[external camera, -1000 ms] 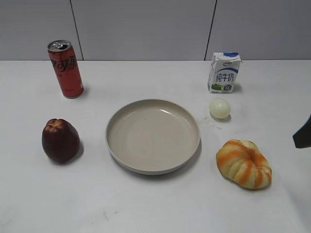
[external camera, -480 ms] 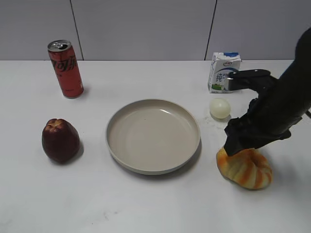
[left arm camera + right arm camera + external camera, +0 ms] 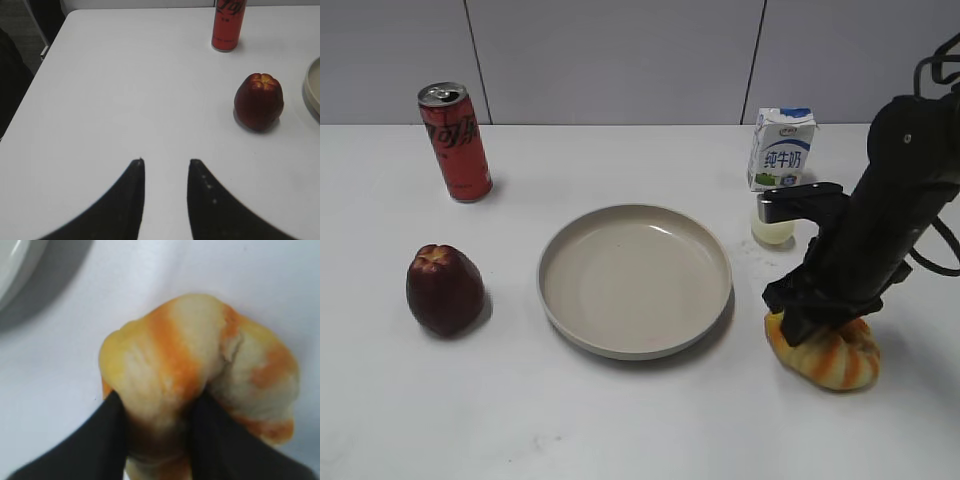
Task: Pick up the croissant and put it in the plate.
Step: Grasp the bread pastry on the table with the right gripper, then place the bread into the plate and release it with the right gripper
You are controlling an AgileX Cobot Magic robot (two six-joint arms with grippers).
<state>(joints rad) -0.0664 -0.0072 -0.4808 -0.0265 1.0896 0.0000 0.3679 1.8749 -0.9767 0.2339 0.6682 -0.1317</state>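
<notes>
Right wrist view shows the right gripper (image 3: 155, 415) now pinched into the croissant (image 3: 200, 370), its dark fingers denting the soft dough; half a second ago it was only arriving above. The croissant sits on the table just right of the plate (image 3: 635, 280), not yet lifted. The left gripper (image 3: 165, 172) hangs narrowly parted, empty, left of the apple (image 3: 258, 101).

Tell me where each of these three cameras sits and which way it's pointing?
Exterior view: in front of the table, looking down at a slant on the plate; the right arm and right gripper show.
Left wrist view: on the left arm, facing across the table toward the apple and can; the left gripper shows, open.
Right wrist view: on the right arm, close above the croissant; dark fingers pinch it.
Shared: exterior and left wrist views both show apple, can, plate.
</notes>
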